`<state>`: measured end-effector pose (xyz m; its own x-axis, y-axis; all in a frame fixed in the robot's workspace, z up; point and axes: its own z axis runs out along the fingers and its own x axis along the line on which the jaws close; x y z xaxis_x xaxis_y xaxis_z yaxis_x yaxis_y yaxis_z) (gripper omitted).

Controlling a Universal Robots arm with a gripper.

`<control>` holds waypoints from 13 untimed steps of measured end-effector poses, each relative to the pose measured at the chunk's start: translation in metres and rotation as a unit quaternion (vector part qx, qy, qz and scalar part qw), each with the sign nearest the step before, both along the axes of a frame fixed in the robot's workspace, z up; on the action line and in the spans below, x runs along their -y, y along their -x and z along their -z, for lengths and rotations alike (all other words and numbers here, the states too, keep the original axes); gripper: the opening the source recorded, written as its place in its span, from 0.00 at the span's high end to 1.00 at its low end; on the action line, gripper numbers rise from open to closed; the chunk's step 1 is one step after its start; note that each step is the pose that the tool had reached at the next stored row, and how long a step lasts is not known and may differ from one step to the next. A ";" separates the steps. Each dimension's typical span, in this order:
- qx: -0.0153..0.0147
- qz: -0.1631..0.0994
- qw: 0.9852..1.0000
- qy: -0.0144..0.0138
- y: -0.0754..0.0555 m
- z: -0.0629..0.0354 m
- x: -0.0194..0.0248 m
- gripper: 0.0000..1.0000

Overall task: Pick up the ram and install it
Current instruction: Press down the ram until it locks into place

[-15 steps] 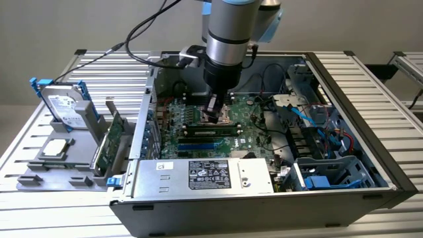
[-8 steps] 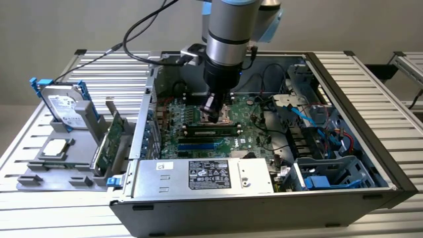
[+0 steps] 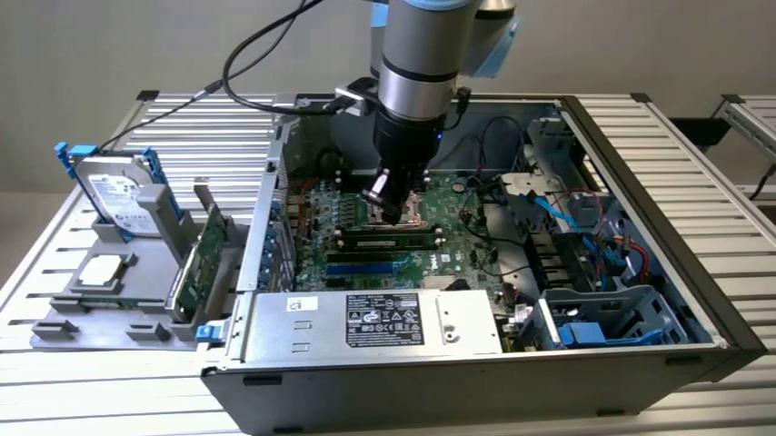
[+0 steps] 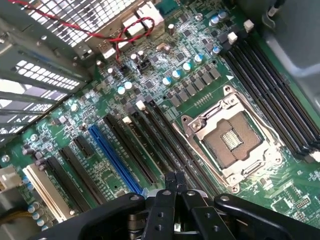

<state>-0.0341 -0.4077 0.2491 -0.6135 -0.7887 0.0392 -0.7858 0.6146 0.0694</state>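
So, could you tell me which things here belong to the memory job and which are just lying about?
Job: gripper, shut, over the board; ram, lying along a slot; black memory slots.
Lying about: hard drive and expansion card, in the stand outside the case; power supply.

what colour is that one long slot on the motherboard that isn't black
Blue: the long expansion slot, clearest in the wrist view.

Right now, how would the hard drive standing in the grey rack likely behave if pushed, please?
The hard drive looks metal-cased, so probably rigid and heavy for its size. Standing on edge in the grey rack, it might tip under a sideways push. Its smooth faces could be slippery.
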 end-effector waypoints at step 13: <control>0.000 0.106 0.994 0.000 0.000 0.0000 0.0000 0.89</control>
<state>-0.0341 -0.4077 0.2491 -0.7655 -0.6423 0.0393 -0.6391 0.7660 0.0694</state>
